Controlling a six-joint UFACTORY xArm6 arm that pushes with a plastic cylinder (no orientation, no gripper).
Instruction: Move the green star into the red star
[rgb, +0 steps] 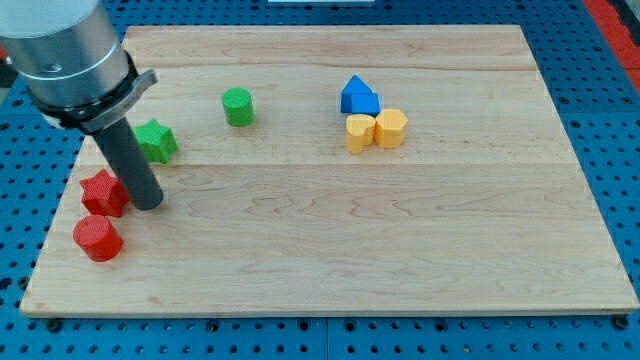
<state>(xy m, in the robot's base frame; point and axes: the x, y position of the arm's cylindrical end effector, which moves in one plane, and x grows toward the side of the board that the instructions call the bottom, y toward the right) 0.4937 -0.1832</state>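
Observation:
The green star lies at the view's left, near the board's left edge. The red star lies below and left of it, a short gap apart. My tip rests on the board just right of the red star and below the green star. The rod rises up-left from the tip and covers part of the green star's left side.
A red cylinder sits just below the red star. A green cylinder lies right of the green star. A blue block and two yellow blocks cluster at upper centre-right. The wooden board ends close left of the red blocks.

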